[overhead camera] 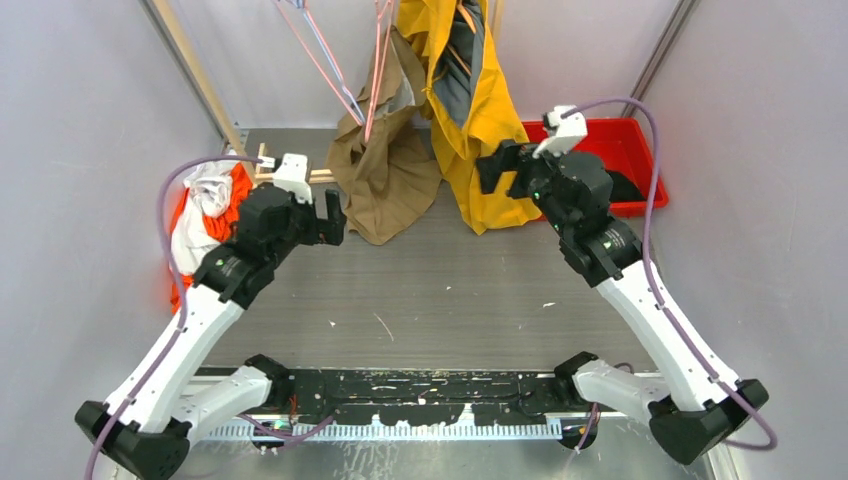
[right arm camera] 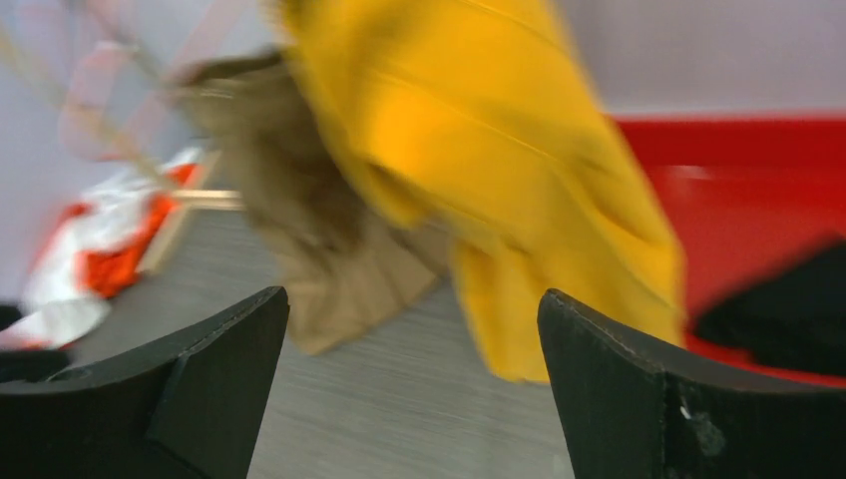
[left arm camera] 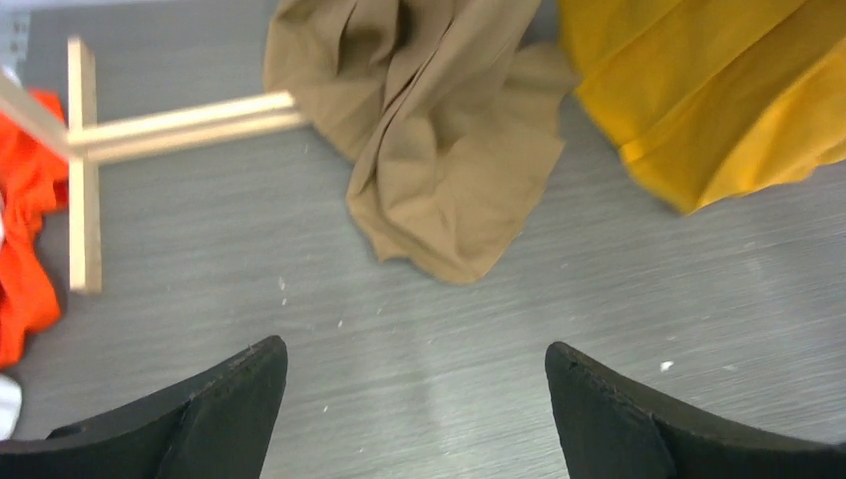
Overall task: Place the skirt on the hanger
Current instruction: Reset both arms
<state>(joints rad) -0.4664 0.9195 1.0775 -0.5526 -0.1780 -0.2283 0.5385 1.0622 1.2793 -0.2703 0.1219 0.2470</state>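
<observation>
Grey table (overhead camera: 450, 290) props the unheld tan skirt (overhead camera: 385, 190), which may slide off its hanger (overhead camera: 335, 85) (left gripper (left arm camera: 416, 369) and right gripper (right arm camera: 414, 319) gape empty).

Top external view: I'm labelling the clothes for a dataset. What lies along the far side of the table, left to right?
Orange and white clothes pile → wooden stand base → brown skirt → yellow garment → red bin.

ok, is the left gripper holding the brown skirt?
No, the left gripper is open and empty; the brown skirt sits clear ahead of it.
</observation>
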